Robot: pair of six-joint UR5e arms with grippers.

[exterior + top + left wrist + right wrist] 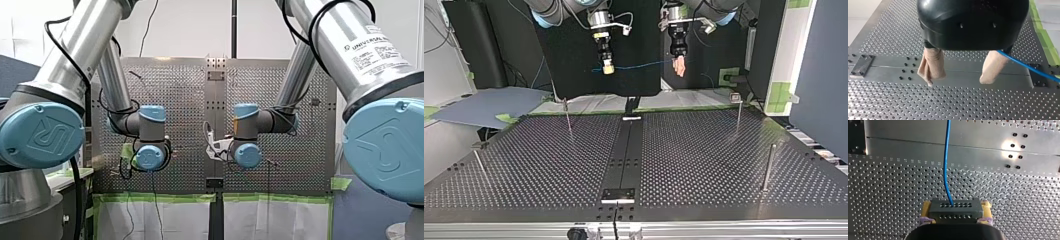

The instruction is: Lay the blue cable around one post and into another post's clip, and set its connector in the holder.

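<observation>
Blue cable (945,165) leaves the connector (955,207) clamped in my right gripper (956,213). My left gripper (958,80) gapes, so the unheld cable could slip free.

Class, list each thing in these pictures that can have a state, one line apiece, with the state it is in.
right gripper, shut on the connector
connector, held above the table, in no holder
blue cable, strung in the air between the grippers, around no post
left gripper, open, cable passing beside one pad
posts, upright, bare
</observation>
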